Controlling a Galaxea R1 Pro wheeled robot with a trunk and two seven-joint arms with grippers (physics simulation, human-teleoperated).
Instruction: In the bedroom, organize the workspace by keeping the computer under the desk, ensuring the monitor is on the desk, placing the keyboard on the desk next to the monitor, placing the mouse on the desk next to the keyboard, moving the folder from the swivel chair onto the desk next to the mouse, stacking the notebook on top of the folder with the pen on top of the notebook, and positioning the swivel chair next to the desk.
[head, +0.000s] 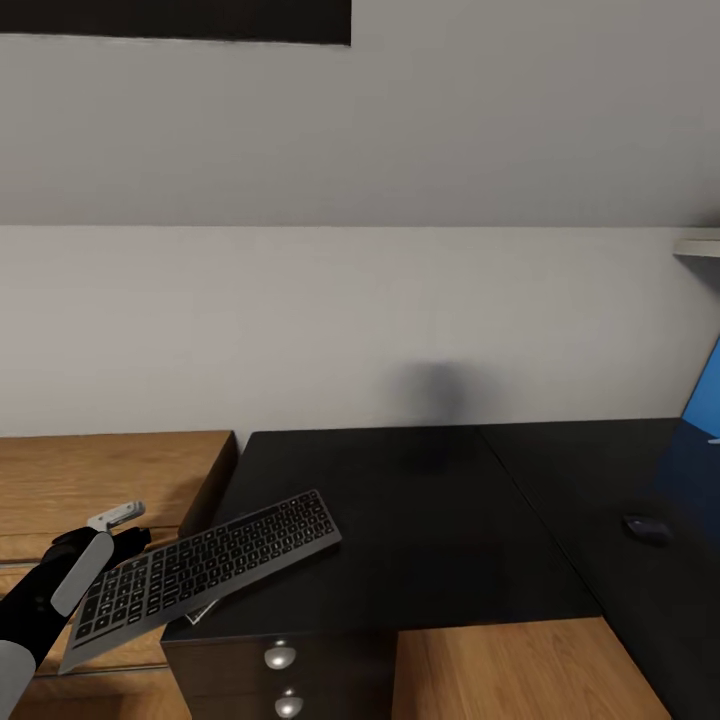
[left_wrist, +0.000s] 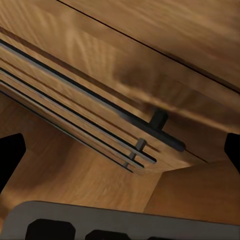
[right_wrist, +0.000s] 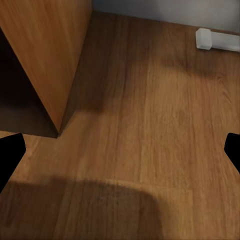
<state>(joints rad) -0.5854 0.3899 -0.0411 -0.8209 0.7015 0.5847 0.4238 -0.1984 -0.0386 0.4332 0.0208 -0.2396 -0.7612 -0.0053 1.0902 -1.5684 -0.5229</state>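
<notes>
The black keyboard lies slanted across the near left corner of the black desk, its left end sticking out past the desk over the wooden cabinet. My left gripper is at that overhanging end. In the left wrist view its fingertips stand far apart at the frame's edges, so my left gripper is open, with the keyboard's rim close to the camera. The mouse rests on the desk's right part. My right gripper hangs open over bare floor.
The monitor's blue screen shows at the right edge. The desk's pedestal drawers with round knobs lie below the keyboard. The cabinet's drawer fronts with black handles face the left wrist. A wooden furniture side and a white block stand on the floor.
</notes>
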